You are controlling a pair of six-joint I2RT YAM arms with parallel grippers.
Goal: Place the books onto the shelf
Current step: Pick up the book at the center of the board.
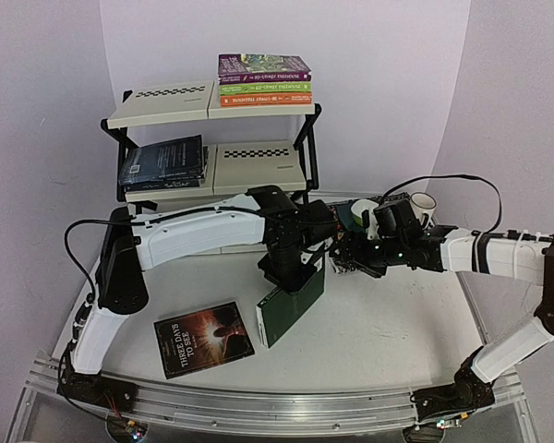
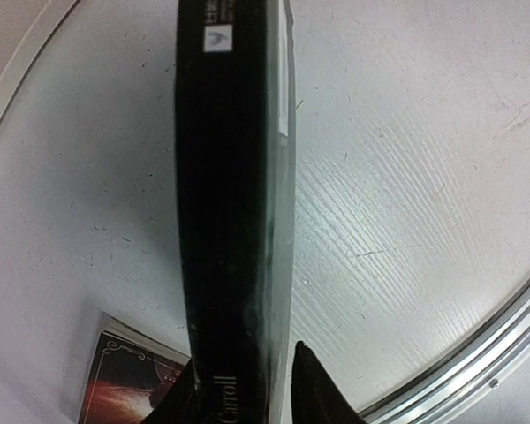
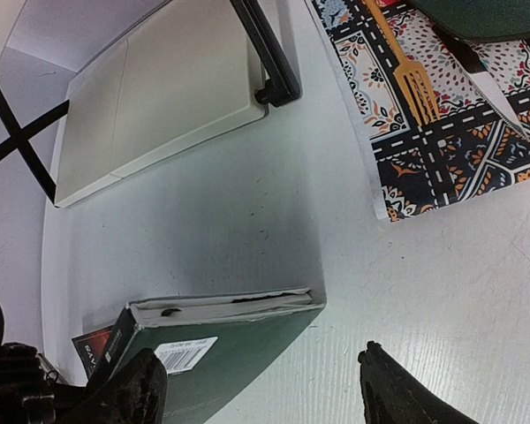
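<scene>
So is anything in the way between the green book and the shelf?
Nothing visible. Only bare table lies between the dark green book, held by the left gripper, and the shelf. The patterned mat sits off to the right, out of the path. The shelf's top left and middle right panels are bare.

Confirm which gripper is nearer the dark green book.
Left. The left gripper clamps the dark green book across its spine, holding it on edge. The right gripper hangs open close beside it, on the patterned mat side, with no grip.
</scene>
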